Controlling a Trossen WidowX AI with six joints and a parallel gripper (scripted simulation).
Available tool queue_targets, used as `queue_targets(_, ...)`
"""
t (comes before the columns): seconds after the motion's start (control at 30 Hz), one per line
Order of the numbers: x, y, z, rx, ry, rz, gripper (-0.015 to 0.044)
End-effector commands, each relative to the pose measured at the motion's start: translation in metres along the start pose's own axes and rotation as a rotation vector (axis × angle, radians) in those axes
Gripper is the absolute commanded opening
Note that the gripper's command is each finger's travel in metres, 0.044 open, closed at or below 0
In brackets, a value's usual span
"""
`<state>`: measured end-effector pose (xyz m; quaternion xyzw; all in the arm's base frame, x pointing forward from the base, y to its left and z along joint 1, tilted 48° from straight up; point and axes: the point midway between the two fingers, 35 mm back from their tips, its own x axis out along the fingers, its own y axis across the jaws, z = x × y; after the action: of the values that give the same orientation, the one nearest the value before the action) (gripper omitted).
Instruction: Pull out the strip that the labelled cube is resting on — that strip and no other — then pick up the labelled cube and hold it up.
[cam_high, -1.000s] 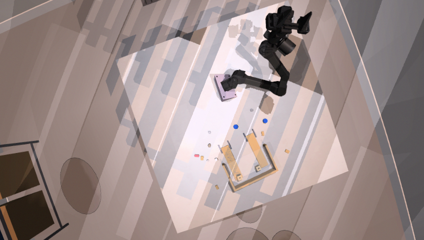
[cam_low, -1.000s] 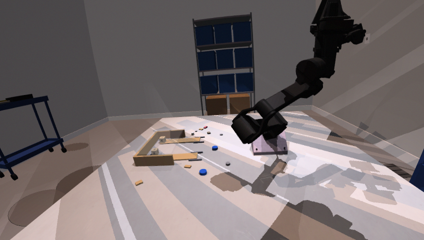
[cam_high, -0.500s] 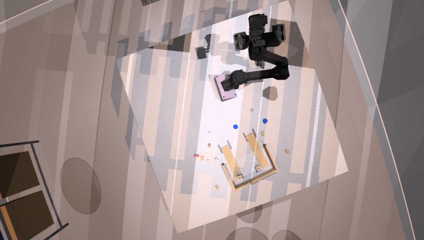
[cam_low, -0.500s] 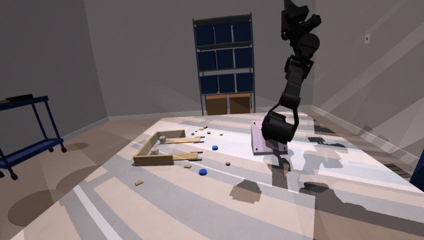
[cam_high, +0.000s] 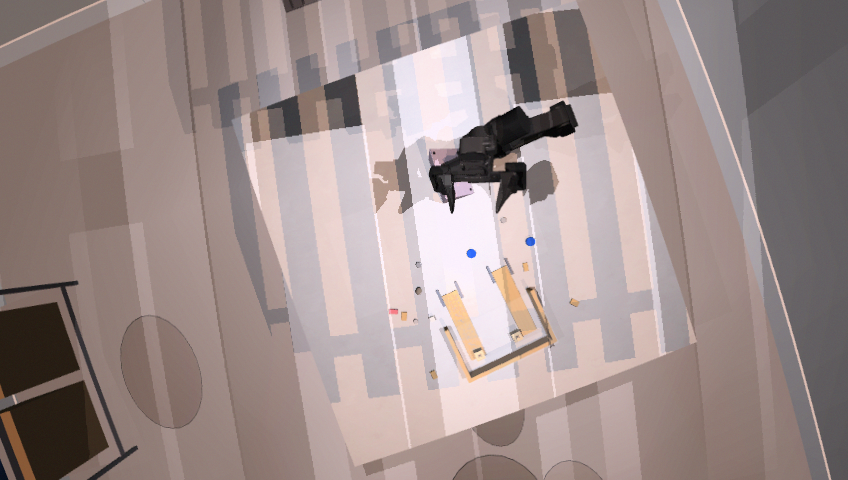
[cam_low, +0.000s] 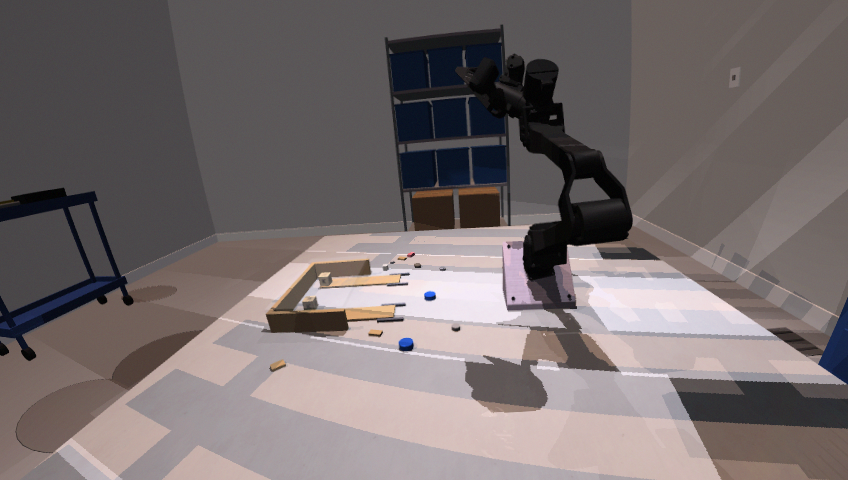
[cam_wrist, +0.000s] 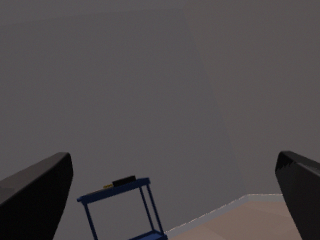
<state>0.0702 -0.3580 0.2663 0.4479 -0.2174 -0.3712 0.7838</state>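
Observation:
Two light wooden strips lie side by side inside a low three-sided wooden wall: the left strip (cam_high: 460, 318) (cam_low: 364, 281) and the right strip (cam_high: 512, 297) (cam_low: 371, 312). A small pale cube (cam_high: 478, 354) (cam_low: 324, 278) rests on the left strip's walled end, and another pale cube (cam_high: 516, 336) (cam_low: 310, 302) on the right strip's. Both have markings too small to read, so I cannot tell which is the labelled one. My gripper (cam_high: 474, 211) (cam_low: 464, 73) (cam_wrist: 176, 163) is open and empty, high above the table, away from both strips. The wrist view shows neither strips nor cubes.
The wooden wall (cam_high: 511, 359) (cam_low: 306, 321) is open toward the arm's base plate (cam_high: 464, 190) (cam_low: 510, 294). Short dark rails flank the strips' open ends. Two blue discs (cam_high: 471, 253) (cam_high: 530, 241) (cam_low: 429, 295) (cam_low: 405, 343) and several small scraps lie around.

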Motion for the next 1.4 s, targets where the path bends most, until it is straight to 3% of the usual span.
queue_targets(0.0,0.027,-0.012,-0.07,-0.048,0.235,-0.003,0.04)
queue_targets(0.27,0.039,-0.015,-0.212,-0.178,0.702,0.098,0.04)
queue_targets(0.53,-0.003,-0.008,-0.34,-0.318,1.131,0.297,0.04)
queue_targets(1.03,-0.009,-0.008,-0.349,-0.329,1.165,0.318,0.04)
queue_targets(1.37,0.044,-0.029,-0.381,-0.441,1.366,0.263,0.0138)
